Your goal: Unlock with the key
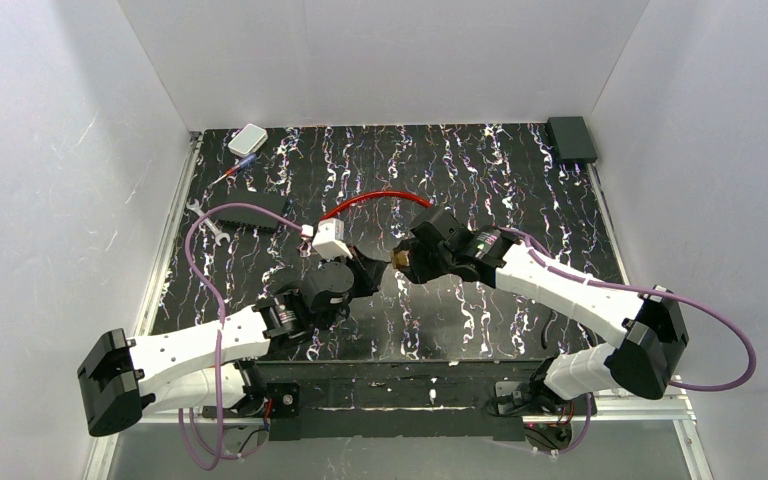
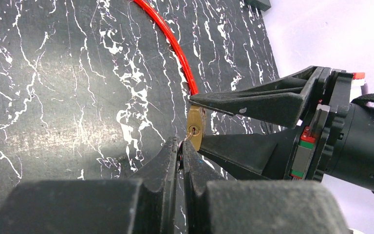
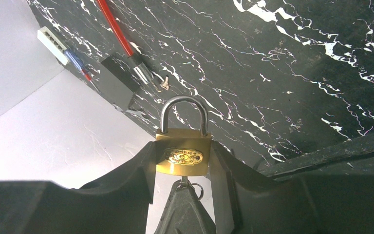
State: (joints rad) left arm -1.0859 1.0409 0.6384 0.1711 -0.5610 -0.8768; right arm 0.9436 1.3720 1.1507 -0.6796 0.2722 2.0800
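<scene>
Mid-surface, near to far:
- Left tool [image 2: 180,148]: pinched tight on the key [image 2: 187,139], whose tip is at the keyhole; depth unclear.
- Right tool [image 1: 403,262]: half-closed on the sides of the brass padlock [image 3: 183,156].
- Shackle [image 3: 183,105]: seated; turning and release judged outstanding.
- Far: red cable [image 1: 375,202] on the surface [image 1: 520,180].

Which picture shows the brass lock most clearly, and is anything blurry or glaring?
Right wrist view: the padlock is sharp, with a glint on its shackle. Left wrist view: the left gripper looks soft and dark. Top view: even light, padlock tiny.
</scene>
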